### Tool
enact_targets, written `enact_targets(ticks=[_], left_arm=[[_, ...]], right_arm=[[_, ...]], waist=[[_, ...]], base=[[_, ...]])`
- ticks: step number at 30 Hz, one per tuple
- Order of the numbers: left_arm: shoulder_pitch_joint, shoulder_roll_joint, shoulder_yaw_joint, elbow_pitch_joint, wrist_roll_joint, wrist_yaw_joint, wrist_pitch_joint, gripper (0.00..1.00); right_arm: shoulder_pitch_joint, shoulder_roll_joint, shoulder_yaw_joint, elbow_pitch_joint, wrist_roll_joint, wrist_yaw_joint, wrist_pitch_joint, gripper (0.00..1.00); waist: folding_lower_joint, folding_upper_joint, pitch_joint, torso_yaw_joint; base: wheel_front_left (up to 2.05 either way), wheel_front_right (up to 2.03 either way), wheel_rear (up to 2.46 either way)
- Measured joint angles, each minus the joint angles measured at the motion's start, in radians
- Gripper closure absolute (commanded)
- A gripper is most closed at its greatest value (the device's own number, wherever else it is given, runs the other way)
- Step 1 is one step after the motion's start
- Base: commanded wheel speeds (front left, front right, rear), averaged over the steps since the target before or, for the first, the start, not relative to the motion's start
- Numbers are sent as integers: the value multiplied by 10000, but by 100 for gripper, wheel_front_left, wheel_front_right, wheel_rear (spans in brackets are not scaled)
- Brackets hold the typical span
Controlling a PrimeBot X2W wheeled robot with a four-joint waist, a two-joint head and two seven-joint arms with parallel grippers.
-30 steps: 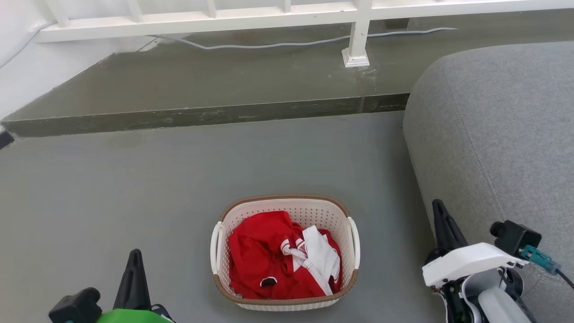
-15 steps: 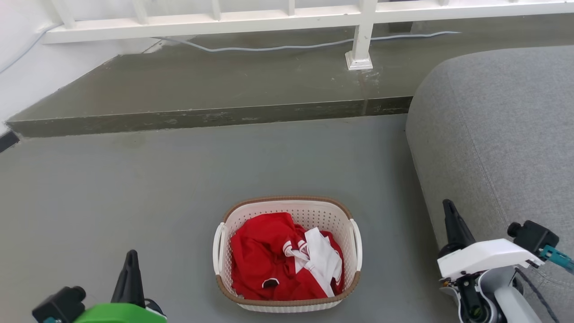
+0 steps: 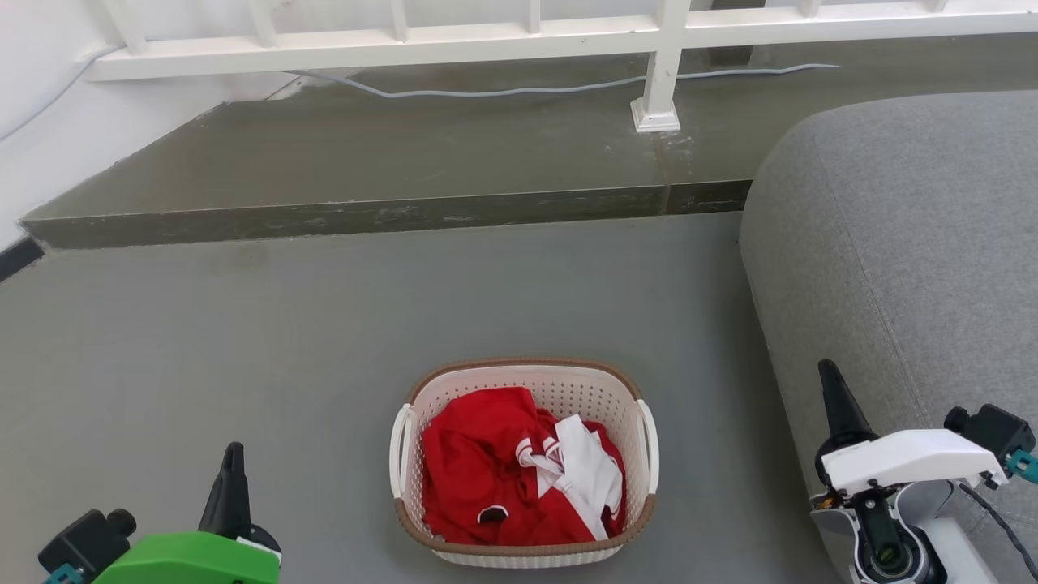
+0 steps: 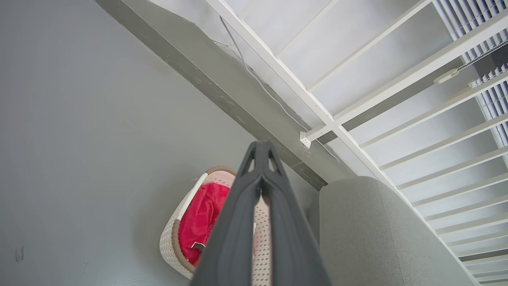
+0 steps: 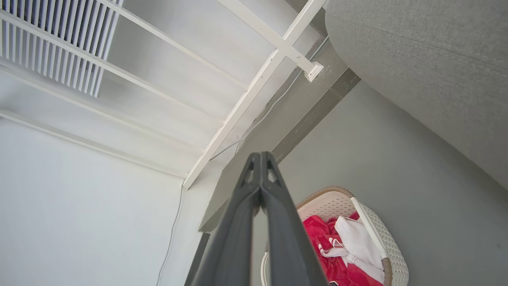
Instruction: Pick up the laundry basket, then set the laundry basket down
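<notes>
The laundry basket point(image 3: 523, 362) stands upright and level on the grey floor point(image 3: 308, 365), with red-and-white clothes point(image 3: 478, 470) heaped inside it. That fits either a basket waiting to be lifted or one already put back, and the pictures do not settle which.

If it is to be lifted, the likeliest trouble is an uneven lift. The two white loop handles point(image 3: 397, 450) are thin and lie close to the basket's walls, so a finger could slide past one or catch only its edge. If one side rises before the other, the basket would tip and the clothes could spill over the brown rim. The grey sofa point(image 3: 892, 243) sits close to the basket's right, so an arm working on that side has little room and could brush the upholstery or nudge the basket sideways. If the basket already lies as wanted, the only risk is an arm swinging inward and knocking it.

The left gripper point(image 3: 233, 451) hangs to the left of the basket, well apart from it. In its wrist view point(image 4: 260, 147) its two fingers press together along their length and hold nothing. The right gripper point(image 3: 828, 371) hangs to the basket's right, over the sofa's near edge. It is likewise closed tip to tip point(image 5: 260, 157), empty, and touching nothing.
</notes>
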Motion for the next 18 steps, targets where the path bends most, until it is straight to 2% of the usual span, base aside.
enact_targets(ticks=[18], left_arm=[[-485,73,247,537,-2491,-468,520,100]], right_arm=[[-207,-58,-635,163,2251,445,500,100]], waist=[[0,0,-105,124]], base=[[0,0,0]])
